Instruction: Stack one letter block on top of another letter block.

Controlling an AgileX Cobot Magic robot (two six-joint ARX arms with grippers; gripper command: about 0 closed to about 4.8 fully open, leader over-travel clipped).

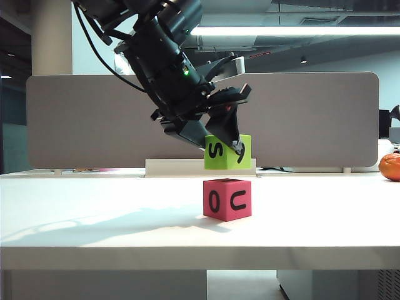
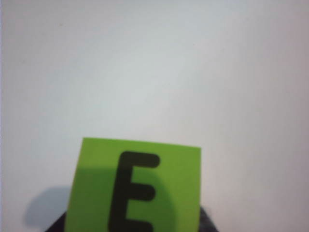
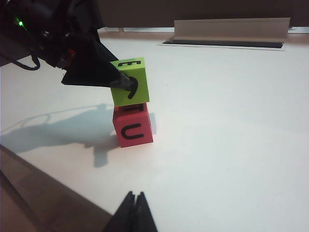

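Exterior view: my left tool grips the green block, hanging just above the pink block on the table. I should square edges, then lower gently. My right tool rests pinched together, empty.

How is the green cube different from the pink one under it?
The green cube hangs in the air, gripped by the left claw; the pink cube rests on the table. Green shows an S and E; pink shows 0 and U. Both look like same-sized cubes with black characters. The right claw sits shut, away from both.
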